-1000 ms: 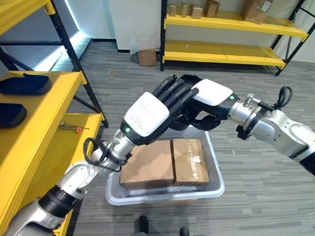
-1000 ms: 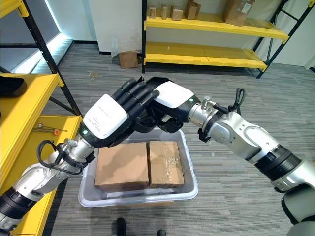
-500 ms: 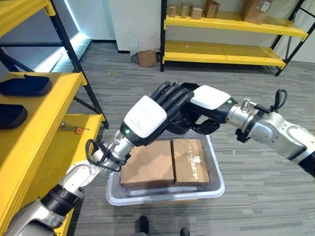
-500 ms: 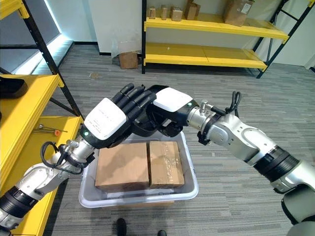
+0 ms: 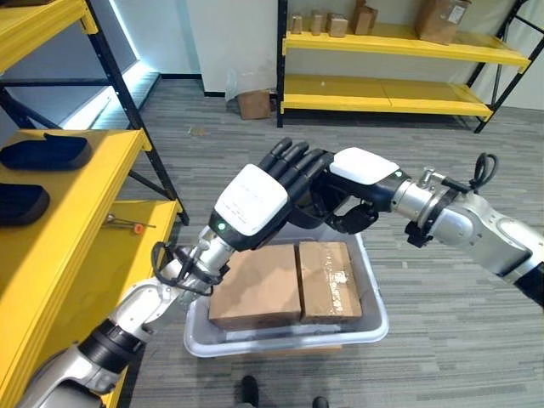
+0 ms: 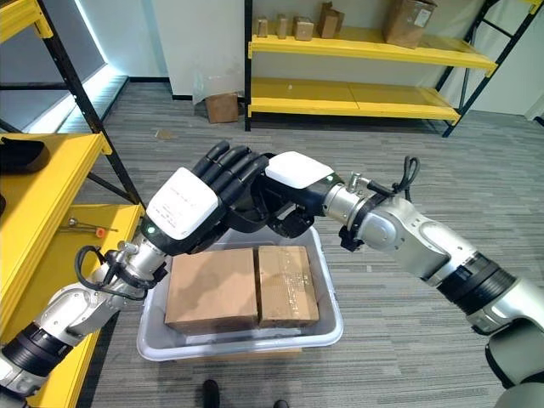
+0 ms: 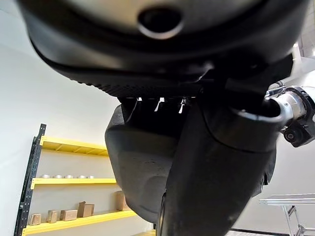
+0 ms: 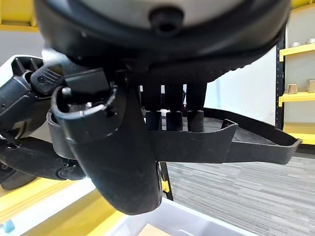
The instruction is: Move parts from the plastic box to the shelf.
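Observation:
A clear plastic box (image 5: 375,326) sits on the floor with two brown cartons (image 5: 255,289) (image 5: 328,276) side by side inside. Above its far edge both hands meet on a black, shallow tray-like part (image 5: 333,218). My right hand (image 5: 365,166) is curled round it; the right wrist view shows the part's long dark rim (image 8: 236,147) under the fingers (image 8: 170,120). My left hand (image 5: 251,200) rests against the part's near side with straight fingers (image 5: 293,161). The yellow shelf (image 5: 76,229) stands to the left, with two similar dark parts (image 5: 42,151) (image 5: 17,202) on it.
A screwdriver (image 5: 129,223) lies on the left shelf's lower board. A second yellow shelf (image 5: 382,89) with small cartons lines the back wall, and a carton (image 5: 253,102) stands on the floor beside it. A person's shoes (image 5: 246,389) show in front of the box.
Both hands, with the black part between them, have stayed nearly in place above the box. The left hand's fingers now point a little more upright.

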You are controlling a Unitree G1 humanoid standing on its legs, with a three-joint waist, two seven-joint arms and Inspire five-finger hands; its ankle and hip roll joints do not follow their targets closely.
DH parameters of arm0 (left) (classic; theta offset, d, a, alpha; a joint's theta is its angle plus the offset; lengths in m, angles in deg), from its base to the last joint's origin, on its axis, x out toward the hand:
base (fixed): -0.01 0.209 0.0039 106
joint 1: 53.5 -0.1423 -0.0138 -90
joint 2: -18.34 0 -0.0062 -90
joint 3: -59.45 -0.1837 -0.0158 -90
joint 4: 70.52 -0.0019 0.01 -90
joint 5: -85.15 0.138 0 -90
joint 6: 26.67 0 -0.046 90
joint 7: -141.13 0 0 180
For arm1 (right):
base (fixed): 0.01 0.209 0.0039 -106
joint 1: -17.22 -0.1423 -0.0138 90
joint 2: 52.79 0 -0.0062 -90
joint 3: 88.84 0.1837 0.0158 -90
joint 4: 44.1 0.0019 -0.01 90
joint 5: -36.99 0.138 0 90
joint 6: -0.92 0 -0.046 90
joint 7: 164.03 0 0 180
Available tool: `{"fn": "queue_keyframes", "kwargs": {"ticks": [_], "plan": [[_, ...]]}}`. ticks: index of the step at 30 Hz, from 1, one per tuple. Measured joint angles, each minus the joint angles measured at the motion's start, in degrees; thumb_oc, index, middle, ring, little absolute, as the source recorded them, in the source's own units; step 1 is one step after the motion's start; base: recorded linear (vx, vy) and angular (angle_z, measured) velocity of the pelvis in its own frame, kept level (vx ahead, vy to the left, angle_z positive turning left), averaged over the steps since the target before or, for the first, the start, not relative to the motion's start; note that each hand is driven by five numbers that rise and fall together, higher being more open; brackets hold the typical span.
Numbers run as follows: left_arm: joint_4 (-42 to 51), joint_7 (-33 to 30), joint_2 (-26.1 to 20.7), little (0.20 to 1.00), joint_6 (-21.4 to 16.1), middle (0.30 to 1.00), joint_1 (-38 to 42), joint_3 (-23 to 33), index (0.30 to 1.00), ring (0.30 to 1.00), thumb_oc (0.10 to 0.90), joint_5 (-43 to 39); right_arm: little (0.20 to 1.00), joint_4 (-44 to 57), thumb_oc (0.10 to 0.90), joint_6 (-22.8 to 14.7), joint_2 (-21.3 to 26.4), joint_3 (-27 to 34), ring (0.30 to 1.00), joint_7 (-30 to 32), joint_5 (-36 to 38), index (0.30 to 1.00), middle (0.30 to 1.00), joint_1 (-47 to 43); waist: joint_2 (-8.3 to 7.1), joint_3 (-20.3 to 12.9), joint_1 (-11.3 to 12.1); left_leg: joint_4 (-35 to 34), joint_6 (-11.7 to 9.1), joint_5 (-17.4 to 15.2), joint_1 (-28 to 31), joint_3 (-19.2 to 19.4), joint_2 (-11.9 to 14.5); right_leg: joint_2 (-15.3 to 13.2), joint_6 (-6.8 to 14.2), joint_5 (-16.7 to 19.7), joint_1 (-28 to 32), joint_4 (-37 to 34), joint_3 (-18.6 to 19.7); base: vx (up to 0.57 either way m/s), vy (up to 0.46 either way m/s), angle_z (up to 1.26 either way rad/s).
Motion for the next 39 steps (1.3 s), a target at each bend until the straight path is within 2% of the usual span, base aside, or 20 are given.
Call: {"fn": "queue_keyframes", "kwargs": {"ticks": [6,22,30,31,32,33,39], "plan": [[-0.03,-0.69,0.78,0.300,1.04,0.300,0.37,0.18,0.300,0.300,0.400,-0.03,0.300,-0.01,0.400,1.55,-1.45,0.06,0.300,0.01,3.58,0.300,0.300,0.39,0.01,-0.01,-0.84,0.00,0.03,-0.02,0.02,0.03,0.02,0.01,0.00,0.00,0.01,0.00,0.03,-0.01,0.000,0.00],[0.31,0.56,1.03,0.300,1.41,0.300,1.41,-0.37,0.300,0.300,0.400,-2.16,0.300,-0.35,0.400,2.56,-2.36,0.73,0.300,0.18,4.35,0.300,0.300,0.38,0.01,-0.01,-0.98,0.00,0.21,-0.19,0.40,0.92,0.06,-0.06,0.06,0.13,-0.06,0.00,1.11,-0.01,0.001,-0.02],[0.68,0.61,-1.24,0.300,1.40,0.300,1.43,-0.28,0.300,0.300,0.400,-2.22,0.300,-0.79,0.400,2.54,-3.79,1.11,0.300,0.25,6.71,0.300,0.300,1.42,0.01,-0.01,-0.98,-0.02,0.26,-0.33,0.60,1.09,0.08,-0.09,0.06,0.14,0.04,0.00,1.26,0.01,0.002,0.00],[0.71,0.58,-1.49,0.300,1.21,0.300,1.43,-0.23,0.300,0.300,0.400,-2.22,0.402,-0.62,0.473,2.48,-3.96,2.26,0.402,0.25,7.51,0.402,0.402,2.49,0.00,0.00,-0.87,-0.02,0.26,-0.33,0.59,1.11,0.08,-0.09,0.06,0.14,0.03,0.00,1.27,0.00,0.000,0.00],[0.81,0.60,-1.87,0.300,1.09,0.300,1.40,-0.18,0.300,0.300,0.400,-2.13,0.553,-0.19,0.580,2.46,-4.34,3.98,0.553,0.25,7.97,0.553,0.553,3.92,0.01,0.00,-0.81,-0.02,0.25,-0.33,0.59,1.11,0.07,-0.10,0.06,0.14,0.01,0.00,1.26,0.00,0.000,0.00],[1.02,0.59,-2.47,0.300,1.12,0.300,1.38,-0.14,0.300,0.300,0.400,-2.12,1.000,0.34,0.900,2.43,-4.67,4.98,1.000,0.25,8.71,1.000,1.000,4.89,0.00,0.00,-0.82,-0.02,0.26,-0.33,0.58,1.14,0.07,-0.10,0.06,0.14,-0.01,0.00,1.28,0.00,0.000,0.00],[2.94,1.03,-3.47,0.300,0.28,0.300,0.56,1.57,0.300,0.300,0.400,-1.93,1.000,3.02,0.900,1.88,-5.67,8.49,1.000,0.27,9.84,1.000,1.000,9.83,0.01,0.00,-0.89,-0.03,0.16,-0.56,0.76,1.35,0.08,-0.13,0.07,0.11,0.06,-0.01,1.30,0.01,0.002,-0.02]]}}
